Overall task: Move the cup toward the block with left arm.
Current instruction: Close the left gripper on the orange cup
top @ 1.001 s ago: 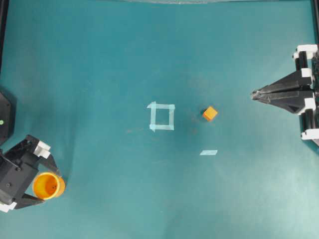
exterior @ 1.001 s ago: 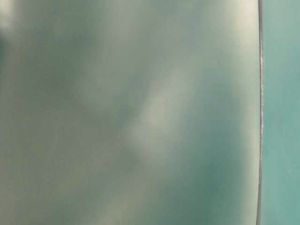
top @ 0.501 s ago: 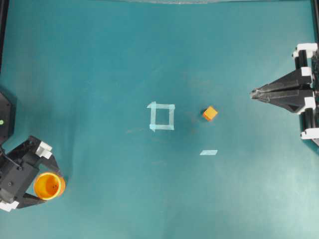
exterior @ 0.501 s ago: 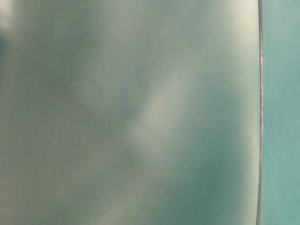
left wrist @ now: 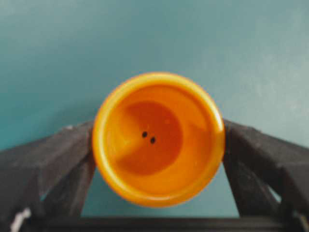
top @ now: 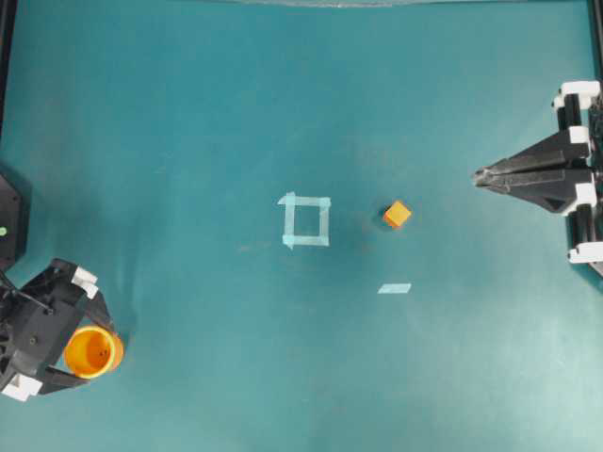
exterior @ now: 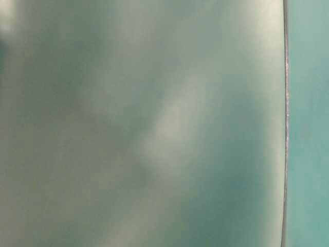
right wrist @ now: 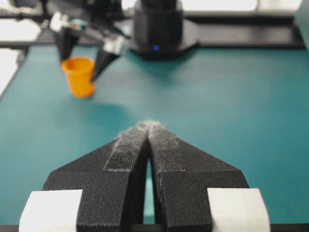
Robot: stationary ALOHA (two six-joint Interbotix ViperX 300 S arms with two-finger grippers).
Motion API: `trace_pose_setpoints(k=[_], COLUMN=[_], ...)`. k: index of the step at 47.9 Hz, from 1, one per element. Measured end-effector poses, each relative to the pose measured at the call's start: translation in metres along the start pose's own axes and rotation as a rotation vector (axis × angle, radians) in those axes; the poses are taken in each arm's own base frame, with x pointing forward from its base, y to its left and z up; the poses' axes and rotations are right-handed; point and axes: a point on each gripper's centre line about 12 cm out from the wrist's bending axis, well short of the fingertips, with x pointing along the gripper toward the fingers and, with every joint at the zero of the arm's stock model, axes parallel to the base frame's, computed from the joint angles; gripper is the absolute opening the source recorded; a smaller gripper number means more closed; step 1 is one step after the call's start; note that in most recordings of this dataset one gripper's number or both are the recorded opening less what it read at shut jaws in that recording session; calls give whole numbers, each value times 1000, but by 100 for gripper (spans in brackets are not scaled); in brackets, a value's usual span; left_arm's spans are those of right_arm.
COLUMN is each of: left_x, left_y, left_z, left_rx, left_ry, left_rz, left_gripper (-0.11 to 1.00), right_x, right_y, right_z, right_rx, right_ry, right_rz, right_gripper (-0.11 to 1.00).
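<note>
The orange cup (top: 93, 351) with a yellow rim stands upright at the front left of the table. My left gripper (top: 99, 353) is around it, and in the left wrist view both black fingers (left wrist: 67, 159) touch the sides of the cup (left wrist: 158, 140). The tiny orange block (top: 397, 215) lies far off, right of centre. My right gripper (top: 478, 176) is shut and empty at the right edge, pointing at the block. The right wrist view shows its closed tips (right wrist: 147, 124) and the distant cup (right wrist: 78, 76).
A pale tape square (top: 305, 220) is stuck on the teal mat between cup and block. A short tape strip (top: 394, 288) lies in front of the block. The left arm's base (right wrist: 159, 24) stands at the left edge. The table-level view is a blur.
The left gripper body has lowered slightly around the cup. The cup stays almost in place. The right arm and block have not moved.
</note>
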Motion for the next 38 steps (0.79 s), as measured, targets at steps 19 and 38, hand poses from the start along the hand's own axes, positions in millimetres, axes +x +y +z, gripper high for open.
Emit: trace_pose_setpoints(k=[19,38], left_x=[6,7], left_y=[0,-2], left_z=[-7,-2], left_rx=[-1,5], left_ry=[43,24], left_rz=[5,-2], left_gripper=[85,75], right_x=[1,1], right_y=[0,0], right_z=[0,-1], right_rx=[0,0], right_ry=[0,5], right_rz=[0,0], right_gripper=[0,0])
